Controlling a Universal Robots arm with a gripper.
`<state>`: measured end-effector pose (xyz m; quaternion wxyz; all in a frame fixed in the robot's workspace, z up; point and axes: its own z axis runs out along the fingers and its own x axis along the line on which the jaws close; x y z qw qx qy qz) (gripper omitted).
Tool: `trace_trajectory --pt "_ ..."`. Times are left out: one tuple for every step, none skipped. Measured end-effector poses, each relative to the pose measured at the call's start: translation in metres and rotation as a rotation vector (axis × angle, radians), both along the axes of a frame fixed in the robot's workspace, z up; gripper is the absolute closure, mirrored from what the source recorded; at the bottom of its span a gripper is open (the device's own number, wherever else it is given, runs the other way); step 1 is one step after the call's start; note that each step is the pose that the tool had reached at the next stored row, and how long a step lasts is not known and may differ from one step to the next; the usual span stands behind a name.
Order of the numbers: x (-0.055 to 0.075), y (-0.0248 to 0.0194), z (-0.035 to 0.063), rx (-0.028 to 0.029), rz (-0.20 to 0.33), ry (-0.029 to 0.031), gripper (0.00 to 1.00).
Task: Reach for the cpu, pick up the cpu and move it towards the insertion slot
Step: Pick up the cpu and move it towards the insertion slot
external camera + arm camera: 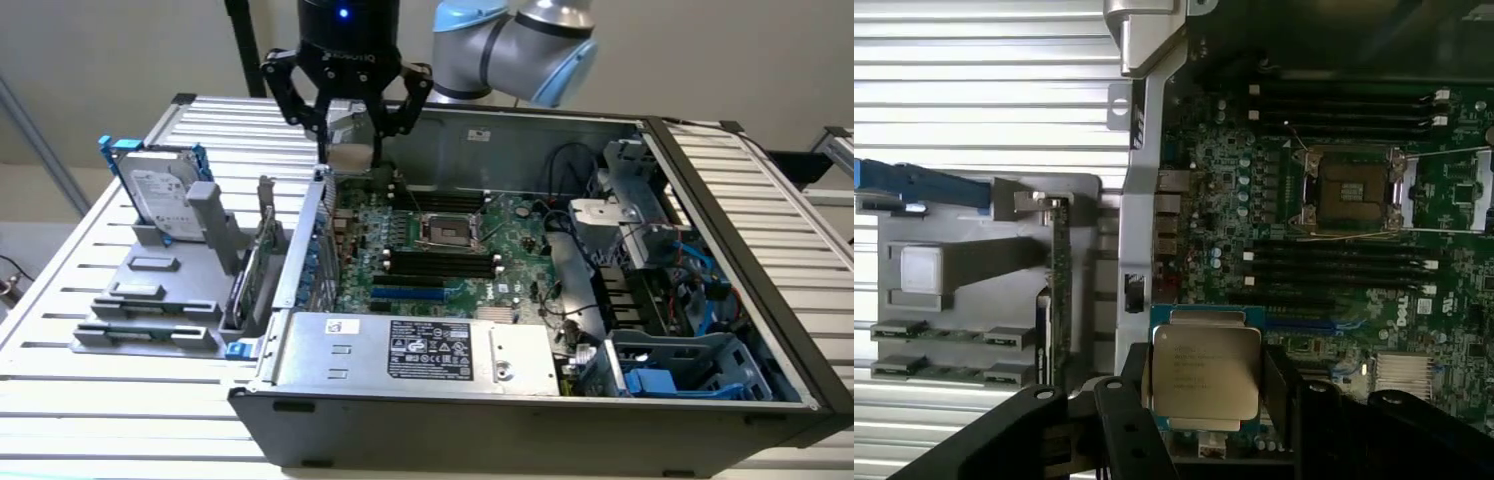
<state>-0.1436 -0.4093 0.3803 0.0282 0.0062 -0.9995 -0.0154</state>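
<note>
Computer case: lay open on the desk below the end effector.
Insertion slot: sat ahead, well apart, empty.
End effector: clamped the cpu between its fingers.
Handling: best carried level, square to the socket.

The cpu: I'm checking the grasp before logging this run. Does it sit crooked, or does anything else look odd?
Nothing stands out. The cpu sits square between the end effector fingers, top face showing its printed text, held above the case's rear edge. The slot is open and bare, its frame looking intact.
</note>
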Motion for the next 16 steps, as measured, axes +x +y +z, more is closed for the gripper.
trace_trajectory --pt "0.005 0.0002 0.0000 0.0000 0.000 0.0000 0.46" --pt "0.009 0.0004 0.0000 0.0000 0.000 0.0000 0.46" --pt "0.013 0.0006 0.0000 0.0000 0.000 0.0000 0.46" --pt "0.018 0.0009 0.0000 0.0000 0.000 0.0000 0.46" --pt "0.023 0.0014 -0.0001 0.0000 0.000 0.0000 0.46" --pt "0.027 0.0018 -0.0001 0.0000 0.000 0.0001 0.46" --pt "0.032 0.0025 -0.0003 -0.0001 0.000 0.0001 0.46" --pt "0.036 0.0033 -0.0005 0.0000 0.000 0.0000 0.46" --pt "0.041 0.0042 -0.0007 0.0000 0.000 0.0000 0.46" --pt "0.045 0.0052 -0.0010 0.0000 0.000 0.0000 0.46" --pt "0.050 0.0063 -0.0013 0.0000 0.000 0.0000 0.46" --pt "0.054 0.0076 -0.0018 0.0000 0.000 0.0000 0.46" --pt "0.058 0.0091 -0.0023 -0.0001 0.000 0.0001 0.46" --pt "0.062 0.0107 -0.0030 -0.0001 0.000 0.0000 0.46" --pt "0.066 0.0126 -0.0038 0.0001 0.000 -0.0001 0.46" --pt "0.069 0.0149 -0.0048 0.0000 0.000 -0.0003 0.46"
